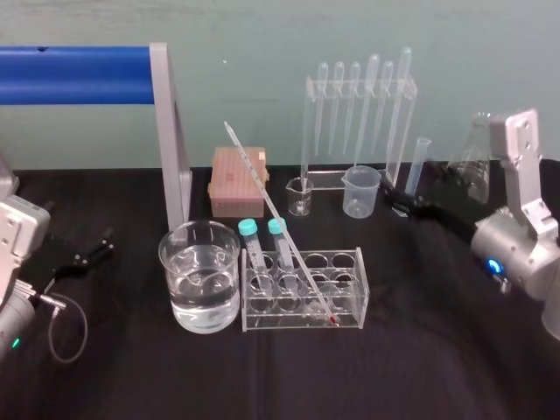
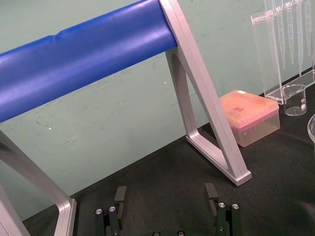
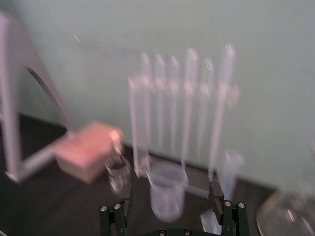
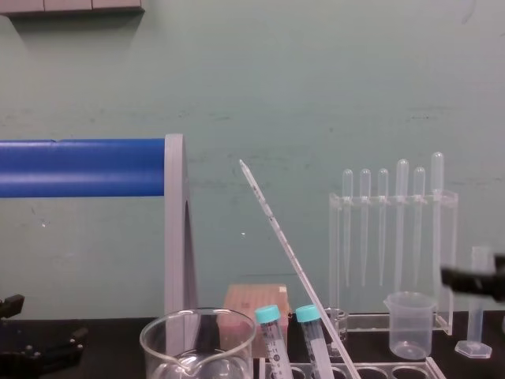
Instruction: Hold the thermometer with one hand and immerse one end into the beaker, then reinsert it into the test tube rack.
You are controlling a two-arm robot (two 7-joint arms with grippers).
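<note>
Clear rack [image 1: 360,290] holds one thermometer [image 1: 262,189] and two capped tubes [image 1: 253,251].

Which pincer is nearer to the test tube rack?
Right. The right pincer is behind the right end of the test tube rack; the left pincer is farther away, beyond the beaker on its left.
</note>
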